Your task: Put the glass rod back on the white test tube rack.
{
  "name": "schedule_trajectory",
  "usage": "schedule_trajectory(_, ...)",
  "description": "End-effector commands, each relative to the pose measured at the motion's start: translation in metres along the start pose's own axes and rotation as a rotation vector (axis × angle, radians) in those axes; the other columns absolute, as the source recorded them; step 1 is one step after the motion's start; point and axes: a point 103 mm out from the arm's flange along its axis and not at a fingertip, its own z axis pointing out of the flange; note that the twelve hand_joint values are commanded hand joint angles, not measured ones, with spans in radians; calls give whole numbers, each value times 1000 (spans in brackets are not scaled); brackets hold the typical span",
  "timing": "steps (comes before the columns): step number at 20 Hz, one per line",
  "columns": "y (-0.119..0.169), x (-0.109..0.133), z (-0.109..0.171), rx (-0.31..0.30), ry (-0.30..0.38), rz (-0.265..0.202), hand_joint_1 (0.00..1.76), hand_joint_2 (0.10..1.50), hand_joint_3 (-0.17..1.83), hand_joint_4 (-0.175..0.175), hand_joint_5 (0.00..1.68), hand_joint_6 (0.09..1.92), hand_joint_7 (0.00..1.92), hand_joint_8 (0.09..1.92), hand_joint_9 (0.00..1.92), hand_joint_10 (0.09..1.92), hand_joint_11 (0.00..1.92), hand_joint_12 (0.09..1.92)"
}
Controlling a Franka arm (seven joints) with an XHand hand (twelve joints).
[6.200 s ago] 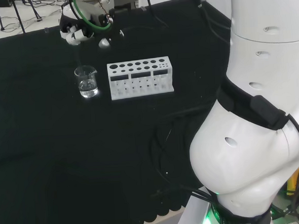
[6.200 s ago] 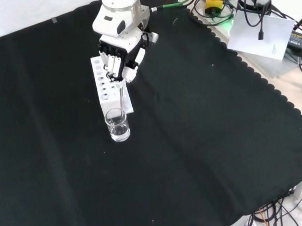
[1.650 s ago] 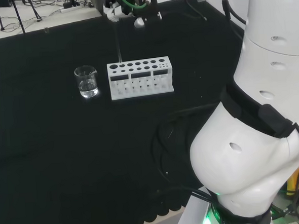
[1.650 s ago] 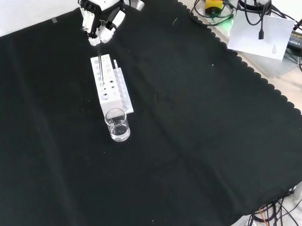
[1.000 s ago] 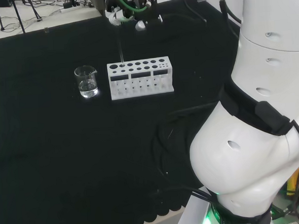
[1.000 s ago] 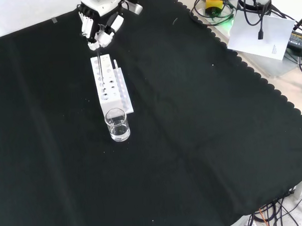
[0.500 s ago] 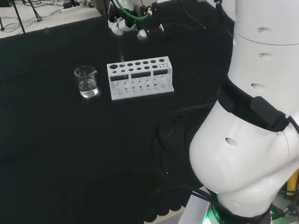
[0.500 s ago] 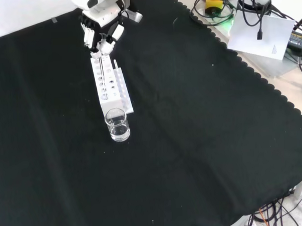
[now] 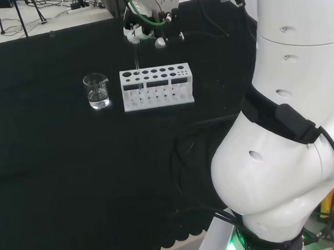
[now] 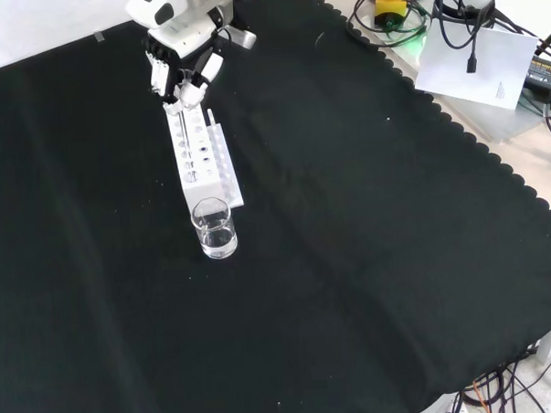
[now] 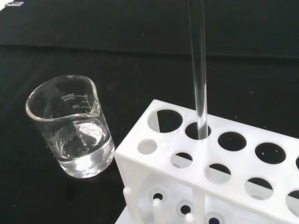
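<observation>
beaker (image 11: 74, 128) holds some clear liquid, just beside the rack's end | white test tube rack (image 11: 205, 158) otherwise bare | glass rod (image 11: 198, 70) upright, tip in a hole of the back row, second from the beaker end | hand (image 10: 180, 78) straight above, fingers pinching the rod's top — straight down from here, I'd say

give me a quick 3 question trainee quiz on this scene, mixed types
1. True or false: the rod has its tip in a hole of the rack.
2. What does the hand hold?
A. beaker
B. rod
C. rack
3. Fill in: the beaker holds clear ____.

Key: 1 true; 2 B; 3 liquid
</observation>
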Motion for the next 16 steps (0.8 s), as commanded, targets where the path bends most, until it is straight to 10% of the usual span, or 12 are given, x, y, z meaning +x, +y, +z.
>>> schedule_trajectory(1,1,-3,5,-12,8,1,1281,1111,0,-175,1057,581,983,1331,1589,1044,1609,781)
schedule_trajectory(16,7,-2,21,11,9,-7,1281,1111,0,-175,1055,583,986,1327,1589,1045,1610,782)
